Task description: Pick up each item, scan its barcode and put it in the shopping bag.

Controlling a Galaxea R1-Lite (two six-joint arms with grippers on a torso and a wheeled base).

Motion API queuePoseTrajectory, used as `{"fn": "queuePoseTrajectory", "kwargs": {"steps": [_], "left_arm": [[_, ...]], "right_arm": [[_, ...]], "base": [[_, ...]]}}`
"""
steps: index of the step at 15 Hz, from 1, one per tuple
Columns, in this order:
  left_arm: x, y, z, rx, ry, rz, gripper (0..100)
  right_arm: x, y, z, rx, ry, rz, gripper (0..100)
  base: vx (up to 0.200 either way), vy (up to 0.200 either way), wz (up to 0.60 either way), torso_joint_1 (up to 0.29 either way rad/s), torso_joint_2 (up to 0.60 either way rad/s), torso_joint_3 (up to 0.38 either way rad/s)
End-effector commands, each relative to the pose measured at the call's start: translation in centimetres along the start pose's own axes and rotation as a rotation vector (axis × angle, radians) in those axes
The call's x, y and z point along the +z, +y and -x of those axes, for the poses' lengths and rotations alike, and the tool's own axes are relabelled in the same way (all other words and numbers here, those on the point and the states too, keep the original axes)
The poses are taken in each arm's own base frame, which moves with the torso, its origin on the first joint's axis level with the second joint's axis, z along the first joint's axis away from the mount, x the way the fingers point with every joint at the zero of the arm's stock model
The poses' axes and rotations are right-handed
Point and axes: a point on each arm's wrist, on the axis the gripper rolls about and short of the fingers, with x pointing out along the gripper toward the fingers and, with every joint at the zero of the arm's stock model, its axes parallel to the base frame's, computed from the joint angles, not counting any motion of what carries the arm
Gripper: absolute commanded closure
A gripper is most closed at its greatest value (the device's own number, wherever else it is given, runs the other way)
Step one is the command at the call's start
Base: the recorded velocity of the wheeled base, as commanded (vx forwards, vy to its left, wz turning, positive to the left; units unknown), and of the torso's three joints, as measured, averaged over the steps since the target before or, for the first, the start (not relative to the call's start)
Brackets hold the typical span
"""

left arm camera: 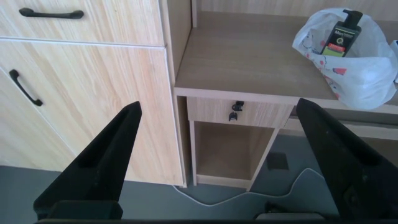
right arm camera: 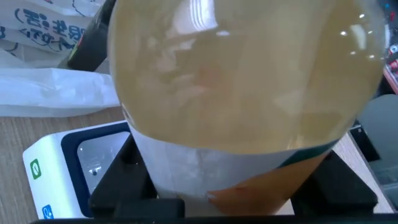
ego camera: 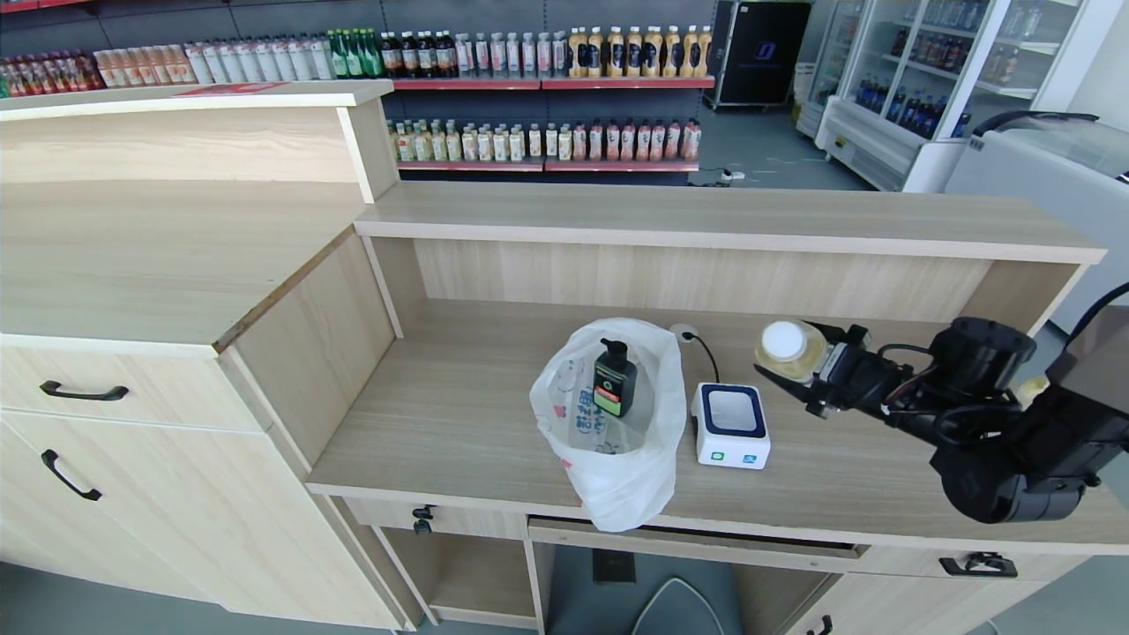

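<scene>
Your right gripper (ego camera: 794, 359) is clamped on the bottle (ego camera: 781, 339), a clear one with yellowish liquid, a white cap and a white-and-orange label. It is held off the desk (ego camera: 459, 414) just to the right of the scanner (ego camera: 730, 423) and a bit farther back, with the cap facing up toward the head camera. In the right wrist view the black fingers (right arm camera: 134, 183) press both sides of the bottle (right arm camera: 249, 81), and the scanner (right arm camera: 62, 168) sits close behind it, white body, glass window up. The scanner's black cable (ego camera: 706, 353) runs away from it toward the back of the desk. The shopping bag (ego camera: 609, 441) is thin white plastic, just beside the scanner on its left, mouth open, its lower edge drooping over the desk's front lip. Inside it a dark pump bottle (ego camera: 615, 379) stands roughly upright, pump head on top. Your left gripper (left arm camera: 217, 102) hangs well to the left of the scanner and higher than the desk top, out in front of the drawers, its fingers (left arm camera: 99, 168) spread wide apart with nothing between them. From there the shopping bag (left arm camera: 348, 74) and pump bottle (left arm camera: 342, 37) sit on the desk. Drink shelves (ego camera: 547, 84) stand far behind the scanner.
</scene>
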Motion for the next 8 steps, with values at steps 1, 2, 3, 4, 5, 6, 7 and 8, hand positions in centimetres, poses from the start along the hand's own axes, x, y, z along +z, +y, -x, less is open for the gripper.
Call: {"fn": "queuePoseTrajectory", "kwargs": {"steps": [1, 2, 3, 4, 5, 6, 7, 8], "left_arm": [[0.0, 0.0, 0.0, 0.0, -0.002, 0.0, 0], [0.0, 0.0, 0.0, 0.0, -0.001, 0.0, 0], [0.0, 0.0, 0.0, 0.0, -0.001, 0.0, 0], [0.0, 0.0, 0.0, 0.0, -0.001, 0.0, 0], [0.0, 0.0, 0.0, 0.0, -0.001, 0.0, 0], [0.0, 0.0, 0.0, 0.0, -0.001, 0.0, 0], [0.0, 0.0, 0.0, 0.0, -0.001, 0.0, 0], [0.0, 0.0, 0.0, 0.0, -0.001, 0.0, 0]], "right_arm": [[-1.7, 1.6, -0.9, 0.021, 0.007, -0.019, 100], [-2.1, 1.7, -1.2, 0.017, -0.006, -0.017, 100], [-2.6, 1.7, -1.7, 0.02, -0.034, -0.016, 100], [-2.9, 1.7, -2.1, 0.024, -0.053, -0.012, 100], [-3.1, 1.8, -2.6, 0.028, -0.078, -0.003, 100], [-3.4, 2.0, -2.8, 0.03, -0.083, -0.002, 100], [-3.8, 2.2, -3.0, 0.029, -0.087, -0.002, 100], [-4.1, 2.2, -3.5, 0.02, -0.097, 0.007, 100]], "base": [[0.0, 0.0, 0.0, 0.0, 0.0, 0.0], [0.0, 0.0, 0.0, 0.0, 0.0, 0.0], [0.0, 0.0, 0.0, 0.0, 0.0, 0.0], [0.0, 0.0, 0.0, 0.0, 0.0, 0.0], [0.0, 0.0, 0.0, 0.0, 0.0, 0.0], [0.0, 0.0, 0.0, 0.0, 0.0, 0.0], [0.0, 0.0, 0.0, 0.0, 0.0, 0.0], [0.0, 0.0, 0.0, 0.0, 0.0, 0.0]]}}
